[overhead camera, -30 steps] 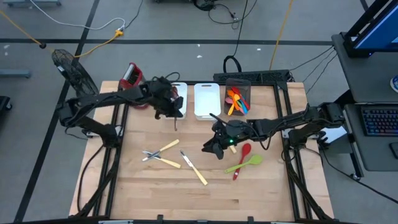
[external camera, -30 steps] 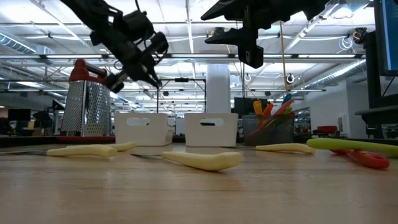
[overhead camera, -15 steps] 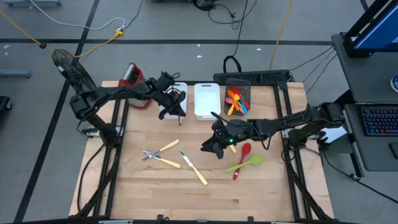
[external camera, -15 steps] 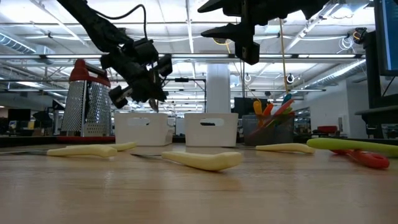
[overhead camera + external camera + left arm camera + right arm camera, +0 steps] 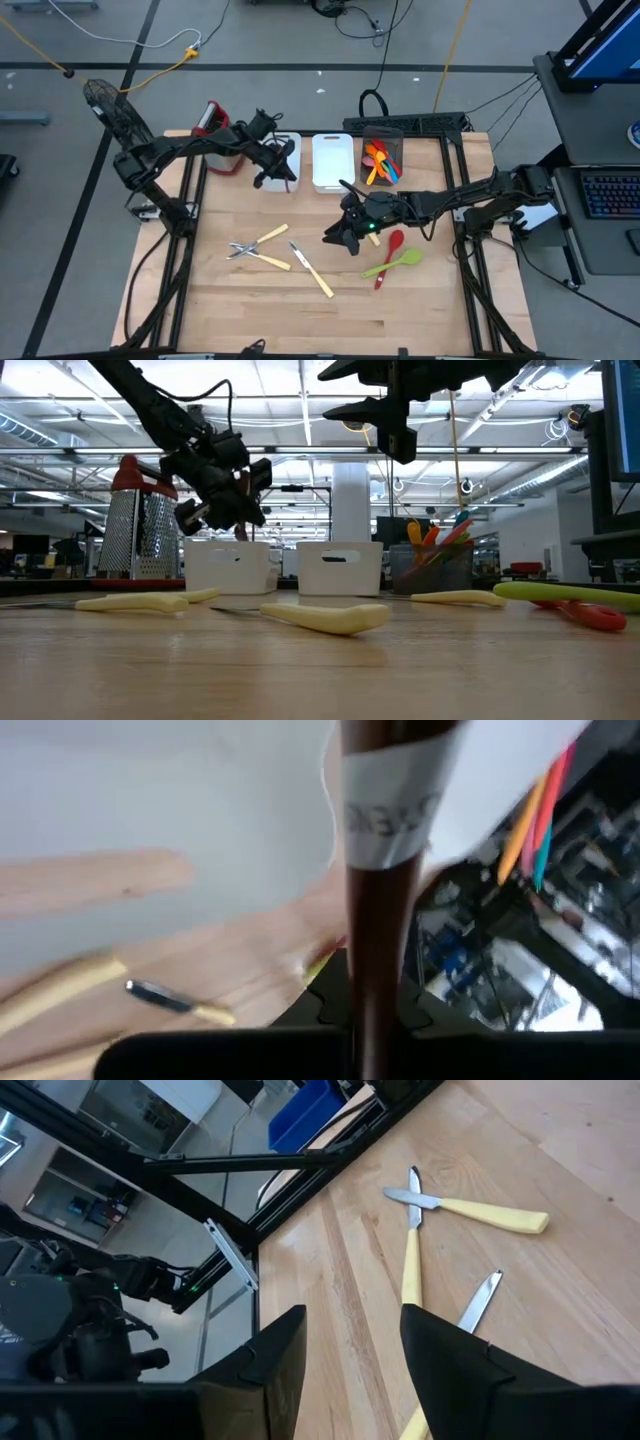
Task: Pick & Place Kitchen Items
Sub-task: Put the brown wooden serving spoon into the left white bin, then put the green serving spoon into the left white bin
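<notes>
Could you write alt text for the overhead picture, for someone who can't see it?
Seen from above, the left gripper holds a brown-handled utensil over a white bin, while the right gripper hangs open mid-table near yellow-handled knives and red and green spoons.

The room is evenly bright under rows of ceiling strip lights (image 5: 300, 400), which throw only soft, faint shadows on the wooden table (image 5: 420, 300). Seen from the left wrist, everything smears with blur, the dark wooden handle (image 5: 375, 920) too close to focus. At table height the near boards go soft.
</notes>
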You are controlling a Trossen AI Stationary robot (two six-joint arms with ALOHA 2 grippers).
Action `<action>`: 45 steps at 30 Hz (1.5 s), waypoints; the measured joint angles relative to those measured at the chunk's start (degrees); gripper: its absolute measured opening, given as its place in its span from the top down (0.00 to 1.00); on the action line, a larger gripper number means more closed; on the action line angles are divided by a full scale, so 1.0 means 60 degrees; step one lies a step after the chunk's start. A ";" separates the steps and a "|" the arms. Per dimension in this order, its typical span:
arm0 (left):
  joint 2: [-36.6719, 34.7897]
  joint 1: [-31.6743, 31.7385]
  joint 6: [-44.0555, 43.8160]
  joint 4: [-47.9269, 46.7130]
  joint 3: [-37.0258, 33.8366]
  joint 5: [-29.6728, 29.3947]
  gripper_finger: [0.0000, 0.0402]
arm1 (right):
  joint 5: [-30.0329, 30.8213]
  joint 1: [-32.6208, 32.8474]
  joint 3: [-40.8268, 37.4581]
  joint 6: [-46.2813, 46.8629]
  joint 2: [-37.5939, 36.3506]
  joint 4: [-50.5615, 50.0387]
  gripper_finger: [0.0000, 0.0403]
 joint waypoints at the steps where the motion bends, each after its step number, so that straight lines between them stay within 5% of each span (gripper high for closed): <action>1: -0.0012 -0.0001 0.0070 0.0013 0.0001 0.0189 0.99 | 0.0000 0.0000 0.0000 0.0000 0.0000 0.0003 0.61; 16: 0.0011 -0.0048 0.0524 -0.0013 0.0010 0.0598 0.98 | 0.0015 0.0000 0.0000 0.0000 0.0000 0.0058 0.61; 33: 0.0011 0.0024 0.0940 0.0195 0.0010 -0.0601 0.64 | 0.0022 0.0000 0.0000 0.0000 0.0000 0.0058 0.61; 45: -0.0743 0.0087 0.0554 0.0989 0.0006 -0.0949 0.58 | -0.0224 -0.0004 0.0000 0.0004 0.0000 0.0058 0.61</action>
